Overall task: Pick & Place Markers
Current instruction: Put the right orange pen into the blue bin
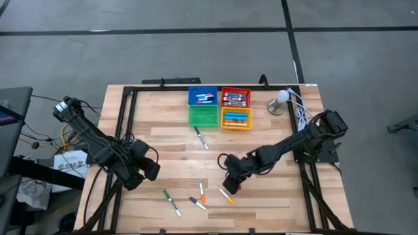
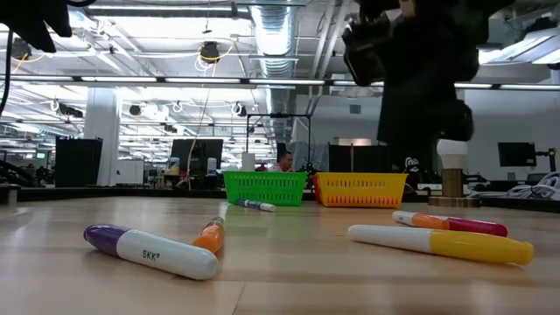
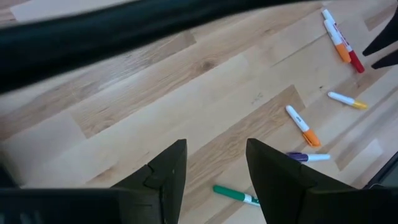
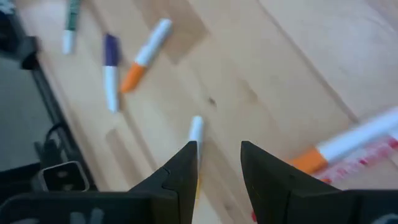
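Spanning the whole scene, wooden table [image 1: 163, 114]; bins [image 1: 219, 108] at its far edge. Right gripper [image 4: 219, 163] poised over scattered markers [image 1: 199, 196] near table's front, fingers parted, empty; left gripper [image 3: 214, 171] likewise open, idle. Risk: nudging yellow-capped marker [image 4: 195, 134] aside, rolling away.

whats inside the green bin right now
From above, the green bin shows only its bare green floor, no markers. In the low view its mesh wall hides the inside. One marker lies on the table just outside it.
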Robot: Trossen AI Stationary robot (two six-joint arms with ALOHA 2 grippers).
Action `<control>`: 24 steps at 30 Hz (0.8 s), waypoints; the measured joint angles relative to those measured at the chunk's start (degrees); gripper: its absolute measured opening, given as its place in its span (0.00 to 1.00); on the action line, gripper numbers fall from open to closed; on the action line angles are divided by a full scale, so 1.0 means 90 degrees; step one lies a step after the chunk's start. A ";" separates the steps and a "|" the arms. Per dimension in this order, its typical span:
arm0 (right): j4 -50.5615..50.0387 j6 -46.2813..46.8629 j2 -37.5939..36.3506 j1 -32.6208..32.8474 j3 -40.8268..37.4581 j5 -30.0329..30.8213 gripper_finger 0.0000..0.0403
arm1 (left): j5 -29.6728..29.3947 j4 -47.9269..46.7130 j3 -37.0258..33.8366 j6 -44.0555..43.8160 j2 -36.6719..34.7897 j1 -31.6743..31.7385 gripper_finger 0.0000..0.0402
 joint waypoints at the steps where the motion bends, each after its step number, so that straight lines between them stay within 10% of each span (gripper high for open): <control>1: -0.0082 0.0087 -0.0002 0.0000 0.0000 0.0006 0.28 | 0.0000 0.0000 0.0000 0.0000 0.0000 -0.0002 0.41; 24: -0.1142 0.0644 -0.0001 -0.0313 -0.0014 0.0171 0.28 | -0.0308 0.0032 0.0000 0.0287 0.0002 -0.0002 0.41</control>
